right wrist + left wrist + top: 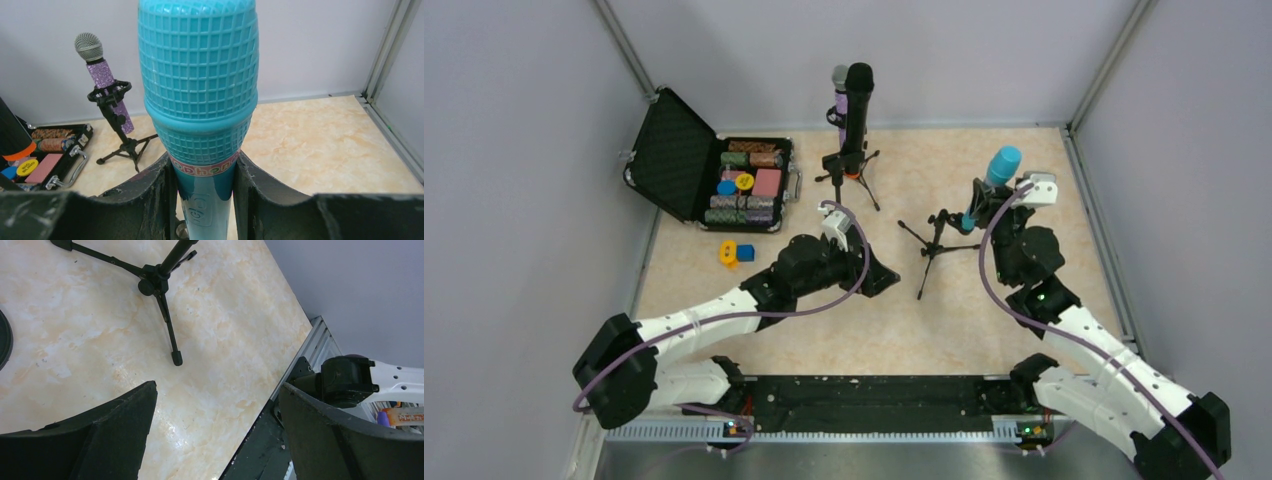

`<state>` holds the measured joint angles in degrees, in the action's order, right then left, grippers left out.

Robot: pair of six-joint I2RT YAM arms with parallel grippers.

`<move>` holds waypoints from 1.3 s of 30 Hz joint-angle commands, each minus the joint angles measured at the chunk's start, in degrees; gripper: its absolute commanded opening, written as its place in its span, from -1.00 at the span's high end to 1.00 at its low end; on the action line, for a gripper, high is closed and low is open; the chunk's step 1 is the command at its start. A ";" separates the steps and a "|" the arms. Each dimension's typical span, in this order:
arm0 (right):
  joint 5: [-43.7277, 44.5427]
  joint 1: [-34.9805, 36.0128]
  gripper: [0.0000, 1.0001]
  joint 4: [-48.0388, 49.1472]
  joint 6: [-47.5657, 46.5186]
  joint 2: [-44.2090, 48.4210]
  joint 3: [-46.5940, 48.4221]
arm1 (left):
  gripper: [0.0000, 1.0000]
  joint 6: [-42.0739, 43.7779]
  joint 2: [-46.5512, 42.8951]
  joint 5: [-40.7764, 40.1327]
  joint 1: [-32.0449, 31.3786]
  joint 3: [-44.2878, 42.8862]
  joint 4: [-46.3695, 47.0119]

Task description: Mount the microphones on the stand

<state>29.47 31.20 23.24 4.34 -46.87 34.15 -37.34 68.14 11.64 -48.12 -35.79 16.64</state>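
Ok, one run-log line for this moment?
left end effector: open, empty | right end effector: shut on blue microphone at near stand | purple microphone: clipped in back stand | black microphone: upright at back

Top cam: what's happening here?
The right tool is shut on the light blue microphone, holding it at the near tripod stand. The purple microphone already sits clipped in a back stand, with the black microphone upright beside it. The left tool is open and empty, well above the table.
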 commanded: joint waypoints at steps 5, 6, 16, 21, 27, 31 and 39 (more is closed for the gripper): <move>-1.55 -0.60 1.00 2.89 1.01 0.79 -5.37 | -0.90 0.19 0.92 0.65 0.13 -2.25 3.50; -2.62 -0.61 1.00 3.29 0.59 0.66 -6.00 | -0.90 0.29 1.07 0.65 0.13 -2.41 3.50; -3.49 -0.60 1.00 5.40 0.49 -1.48 -10.01 | -0.90 0.08 2.05 0.84 0.13 -2.95 4.33; -3.48 -0.55 1.00 5.04 1.03 -2.74 -11.20 | -0.90 0.54 2.21 0.58 0.13 -3.33 4.74; -2.14 -0.57 1.00 4.20 1.49 -4.19 -12.30 | -0.90 1.04 2.63 0.55 0.13 -3.95 5.28; -0.89 -0.60 1.00 3.41 1.42 -5.42 -12.65 | -0.90 1.38 3.04 0.71 0.13 -4.80 5.59; 1.37 -0.66 1.00 2.99 2.00 -8.74 -13.78 | -0.90 3.44 2.98 0.15 0.13 -5.89 5.68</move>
<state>29.87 30.59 42.26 4.82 -50.43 25.15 -35.88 71.20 11.75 -48.12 -39.09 18.85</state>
